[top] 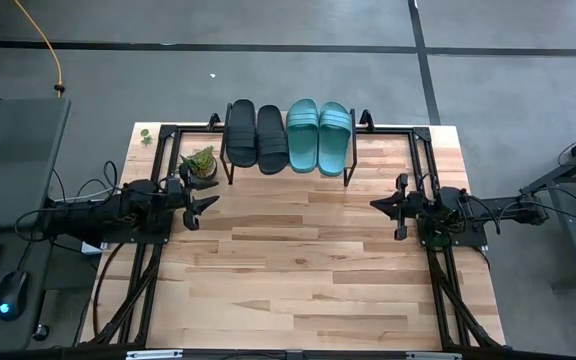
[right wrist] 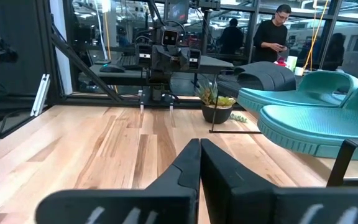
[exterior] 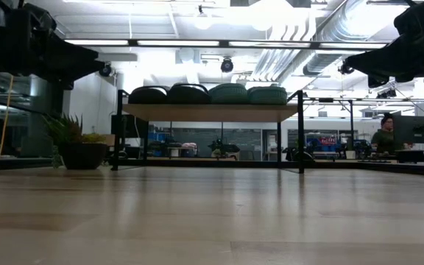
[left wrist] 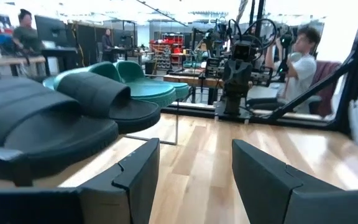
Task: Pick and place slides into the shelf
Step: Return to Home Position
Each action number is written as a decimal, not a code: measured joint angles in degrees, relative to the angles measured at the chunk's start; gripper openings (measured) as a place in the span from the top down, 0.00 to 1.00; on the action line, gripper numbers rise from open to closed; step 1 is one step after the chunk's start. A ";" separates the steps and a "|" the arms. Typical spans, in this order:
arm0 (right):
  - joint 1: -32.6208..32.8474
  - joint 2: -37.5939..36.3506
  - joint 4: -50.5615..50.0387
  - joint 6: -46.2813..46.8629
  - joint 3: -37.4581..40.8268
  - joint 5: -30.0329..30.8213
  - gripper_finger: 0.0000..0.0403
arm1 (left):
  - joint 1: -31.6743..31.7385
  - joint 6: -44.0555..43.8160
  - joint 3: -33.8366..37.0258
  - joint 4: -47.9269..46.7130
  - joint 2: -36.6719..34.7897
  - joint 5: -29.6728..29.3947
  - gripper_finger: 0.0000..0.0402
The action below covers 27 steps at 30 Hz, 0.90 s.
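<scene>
Presently, left gripper (top: 205, 207) jaws stand apart and empty near the desk's (top: 298, 280) left edge. Right gripper (top: 378, 205) jaws are pressed together, also empty, near the right edge. Four slides (top: 287, 136), two black and two teal, lie side by side on the shelf (exterior: 212, 112) at the far edge. Likely risk: a wide swing of the left arm could clip the potted plant (top: 200, 160) or the shelf's near leg. Broad bare wood lies between both arms.
</scene>
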State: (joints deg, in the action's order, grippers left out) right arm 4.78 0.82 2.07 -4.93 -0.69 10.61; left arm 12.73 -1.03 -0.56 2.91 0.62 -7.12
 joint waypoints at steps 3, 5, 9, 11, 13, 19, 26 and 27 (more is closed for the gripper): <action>0.00 0.00 -0.02 0.00 0.00 0.00 1.00 | 0.00 -3.86 0.00 -0.37 0.00 1.84 0.54; -0.01 0.02 -0.02 0.00 0.00 -0.05 1.00 | 0.00 -5.56 0.00 -1.19 0.00 3.76 0.54; -0.02 0.02 -0.07 0.45 0.00 -0.13 1.00 | 0.00 -5.65 0.00 -2.18 0.02 8.98 0.54; 0.00 0.02 -0.07 0.77 0.00 -0.13 1.00 | 0.00 -6.28 0.00 -1.93 0.09 10.15 0.54; -0.02 0.02 -0.07 1.05 0.00 -0.13 1.00 | 0.00 -6.96 0.00 -1.90 0.12 10.18 0.54; 0.00 0.03 -0.09 1.06 0.00 -0.17 1.00 | 0.00 -6.94 0.00 -1.81 1.23 10.52 0.58; 0.00 0.04 -0.09 1.05 0.00 -0.22 1.00 | -0.02 -6.59 0.00 -1.83 3.04 10.52 0.83; 0.00 0.04 -0.09 1.07 0.00 -0.22 1.00 | -0.02 -6.39 0.00 -1.83 3.06 10.52 0.87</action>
State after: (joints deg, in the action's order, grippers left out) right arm 4.77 0.86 1.98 -3.86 -0.69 10.39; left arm 12.71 -7.42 -0.56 1.08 3.68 3.40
